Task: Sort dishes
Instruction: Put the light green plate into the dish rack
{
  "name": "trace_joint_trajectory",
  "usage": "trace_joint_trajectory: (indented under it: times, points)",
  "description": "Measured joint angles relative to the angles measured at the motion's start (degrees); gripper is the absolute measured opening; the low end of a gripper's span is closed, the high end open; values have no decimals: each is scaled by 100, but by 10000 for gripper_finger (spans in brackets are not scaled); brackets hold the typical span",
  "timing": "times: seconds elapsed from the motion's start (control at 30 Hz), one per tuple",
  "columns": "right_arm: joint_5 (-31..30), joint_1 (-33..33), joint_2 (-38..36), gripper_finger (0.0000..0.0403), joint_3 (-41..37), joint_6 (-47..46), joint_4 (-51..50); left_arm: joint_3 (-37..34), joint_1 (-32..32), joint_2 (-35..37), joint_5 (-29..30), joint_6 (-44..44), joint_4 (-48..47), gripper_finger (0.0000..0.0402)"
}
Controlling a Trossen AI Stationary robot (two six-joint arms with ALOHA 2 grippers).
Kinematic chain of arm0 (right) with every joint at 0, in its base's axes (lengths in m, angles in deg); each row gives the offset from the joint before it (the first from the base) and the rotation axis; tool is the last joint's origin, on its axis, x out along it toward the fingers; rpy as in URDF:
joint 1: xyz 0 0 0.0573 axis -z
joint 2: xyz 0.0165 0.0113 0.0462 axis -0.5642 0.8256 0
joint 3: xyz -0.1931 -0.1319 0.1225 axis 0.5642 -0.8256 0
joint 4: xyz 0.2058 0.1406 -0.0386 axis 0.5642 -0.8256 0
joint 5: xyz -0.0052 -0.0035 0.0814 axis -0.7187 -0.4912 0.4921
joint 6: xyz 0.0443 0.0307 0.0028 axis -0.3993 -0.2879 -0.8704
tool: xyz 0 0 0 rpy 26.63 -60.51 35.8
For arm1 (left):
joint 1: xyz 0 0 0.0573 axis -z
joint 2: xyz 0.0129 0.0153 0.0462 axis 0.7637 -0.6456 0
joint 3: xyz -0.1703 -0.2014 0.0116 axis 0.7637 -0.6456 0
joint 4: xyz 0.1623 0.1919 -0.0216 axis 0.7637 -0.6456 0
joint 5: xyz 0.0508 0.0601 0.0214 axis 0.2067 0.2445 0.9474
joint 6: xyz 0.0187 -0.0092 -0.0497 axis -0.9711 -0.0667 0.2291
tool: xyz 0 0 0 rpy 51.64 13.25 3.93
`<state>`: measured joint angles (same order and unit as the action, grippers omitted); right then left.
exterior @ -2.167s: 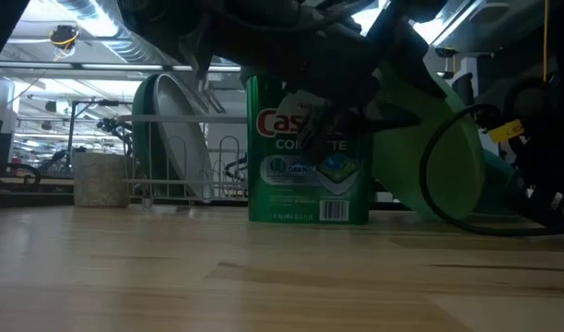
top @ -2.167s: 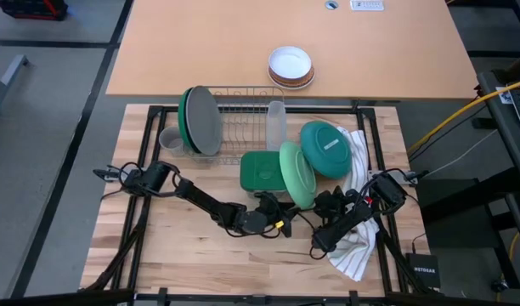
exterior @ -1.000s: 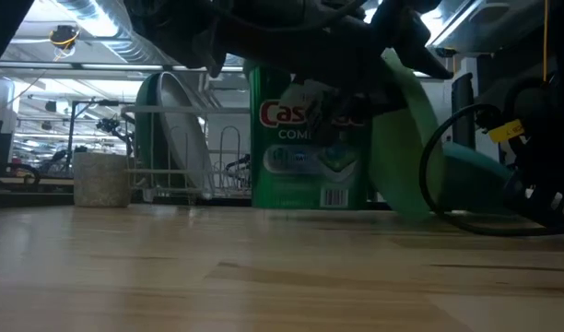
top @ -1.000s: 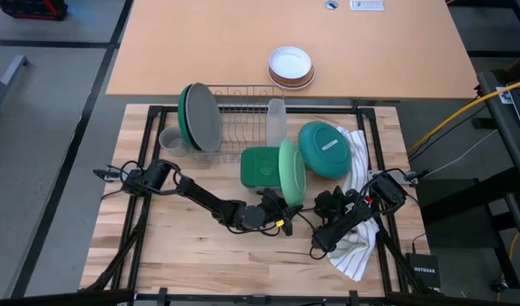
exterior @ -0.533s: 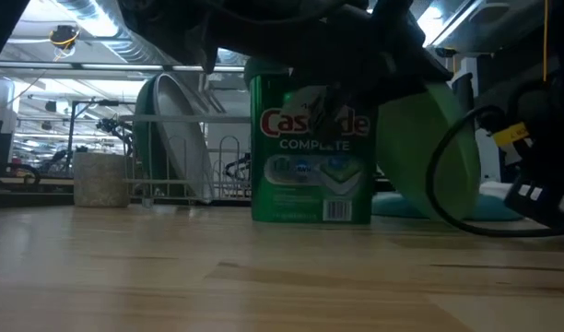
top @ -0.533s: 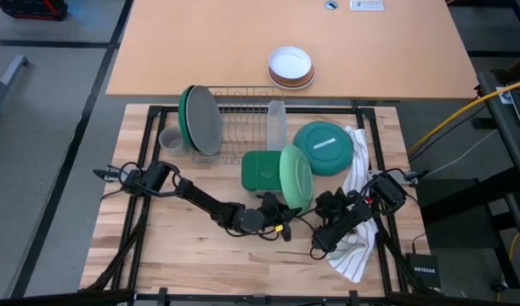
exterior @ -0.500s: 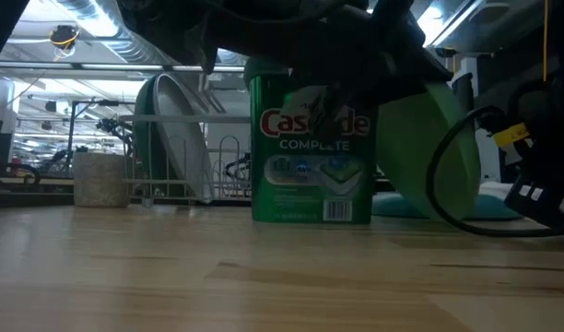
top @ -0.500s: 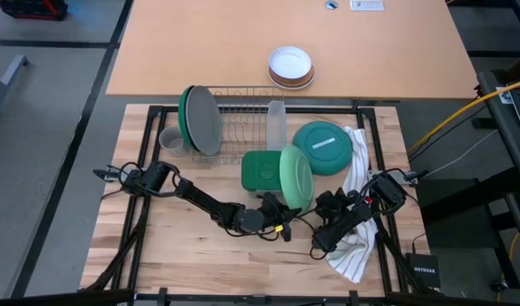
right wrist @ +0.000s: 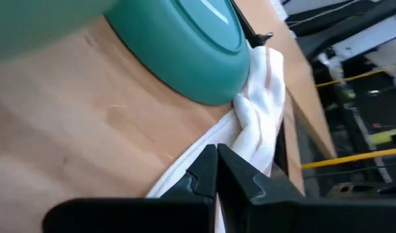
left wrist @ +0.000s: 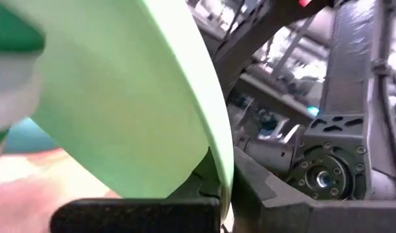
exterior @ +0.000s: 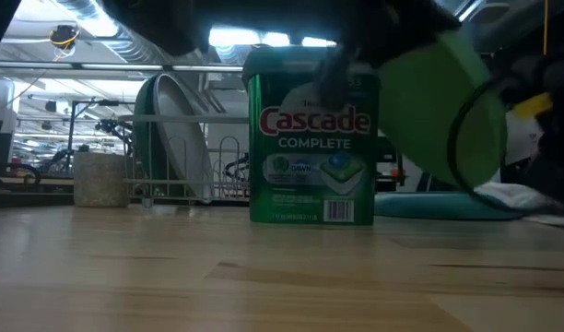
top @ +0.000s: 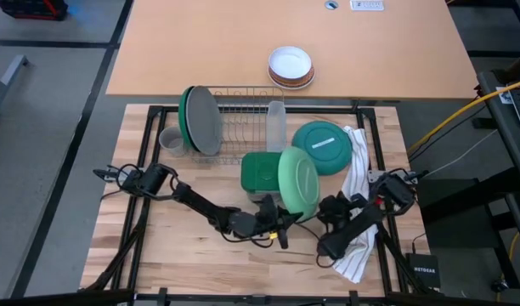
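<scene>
The light green plate (top: 298, 181) stands tilted on edge just to the right of the green Cascade tub (top: 260, 172), lifted clear of the worktop (top: 192, 246) in the low view. The left pincer (top: 277, 219) is clamped on its lower rim; the left wrist view shows the rim (left wrist: 220, 165) wedged down between the dark fingers. The left arm reaches low across the wood from the left edge, forearm nearly flat and wrist turned toward the plate.

The right pincer (top: 328, 206) sits just beside the plate's right edge with its fingers pressed together and nothing between them, over the white striped towel (top: 355, 183). Its arm folds back toward the right edge of the worktop.

The teal plate (top: 323, 147) lies face down behind the light green one, its edge on the towel. Farther left, the dark green and grey plates (top: 200, 119) stand upright in the wire rack (top: 239, 115), with the small grey mug (top: 170, 139) beside them.
</scene>
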<state>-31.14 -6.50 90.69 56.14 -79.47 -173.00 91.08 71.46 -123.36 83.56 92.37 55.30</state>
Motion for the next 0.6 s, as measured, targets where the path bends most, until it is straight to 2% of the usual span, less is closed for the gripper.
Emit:
trace_joint_trajectory:
  times: [0.23,0.47,0.6]
  points:
    - [-28,-542,-560,7,226,-308,-18,2,7,7,-7,-560,678,2]
    - [-45,-1058,-1179,7,540,-377,-10,2,7,61,-3,-1764,1766,2]
    - [-220,-1325,-1564,7,776,-370,-14,2,9,318,76,-2540,1786,2]
